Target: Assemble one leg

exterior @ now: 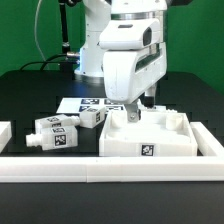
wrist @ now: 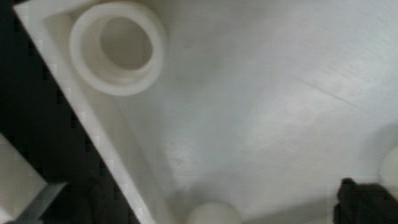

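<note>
So in the exterior view the hand (exterior: 137, 108) hangs low over the back wall of the big white tray-like part (exterior: 150, 140). The leg (exterior: 95, 117) isn't in it at all: it lies on the table (exterior: 22, 102) off to the exterior view's left of the tray, just in front of the marker board (exterior: 80, 103). A longer piece (exterior: 55, 133) with a knobbed end sits just beside it, and I can't tell whether the two touch. The wrist view settles the grip question. The two dark fingertips (wrist: 365, 196) sit far apart at the edges of the picture with only the tray's wall and floor and some black table between them, so the hand is spread wide and carrying nothing. You can also see a round socket (wrist: 116, 45) in the tray near one wall, which I'd guess is where the leg ends up. My take on doing this step well: lift straight up first so the fingers clear the tray wall, then come down on the leg from above. Pinch it across its narrow sides, centred, so it doesn't twist. Keep the outer finger off the longer piece, because nudging it would shove the leg around too.
</note>
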You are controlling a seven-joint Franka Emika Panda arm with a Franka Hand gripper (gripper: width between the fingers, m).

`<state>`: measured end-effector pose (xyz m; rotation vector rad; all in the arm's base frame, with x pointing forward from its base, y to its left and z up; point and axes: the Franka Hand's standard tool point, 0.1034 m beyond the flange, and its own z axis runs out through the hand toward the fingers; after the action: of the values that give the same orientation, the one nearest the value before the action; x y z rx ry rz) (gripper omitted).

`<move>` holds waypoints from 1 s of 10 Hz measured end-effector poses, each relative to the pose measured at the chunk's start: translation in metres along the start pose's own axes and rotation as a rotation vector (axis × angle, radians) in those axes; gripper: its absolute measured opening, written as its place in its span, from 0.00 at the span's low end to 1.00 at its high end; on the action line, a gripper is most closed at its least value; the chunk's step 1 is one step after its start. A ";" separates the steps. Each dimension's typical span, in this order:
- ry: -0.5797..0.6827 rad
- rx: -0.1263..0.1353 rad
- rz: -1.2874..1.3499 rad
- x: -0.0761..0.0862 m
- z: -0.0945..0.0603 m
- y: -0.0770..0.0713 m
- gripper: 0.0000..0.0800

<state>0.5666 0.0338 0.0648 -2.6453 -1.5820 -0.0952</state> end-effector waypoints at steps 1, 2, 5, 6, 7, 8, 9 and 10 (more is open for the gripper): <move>0.001 0.000 -0.004 0.000 0.000 0.000 0.81; 0.001 0.000 -0.004 0.000 0.000 0.000 0.81; -0.002 -0.002 -0.025 -0.003 0.000 0.001 0.81; -0.003 -0.010 -0.095 -0.010 -0.001 -0.002 0.81; -0.008 -0.008 -0.125 -0.019 -0.008 -0.003 0.81; -0.010 -0.016 -0.147 -0.031 -0.019 -0.004 0.81; -0.014 -0.016 -0.153 -0.045 -0.025 -0.007 0.81; -0.019 -0.014 -0.165 -0.063 -0.027 -0.008 0.81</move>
<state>0.5296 -0.0198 0.0871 -2.5278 -1.8101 -0.0888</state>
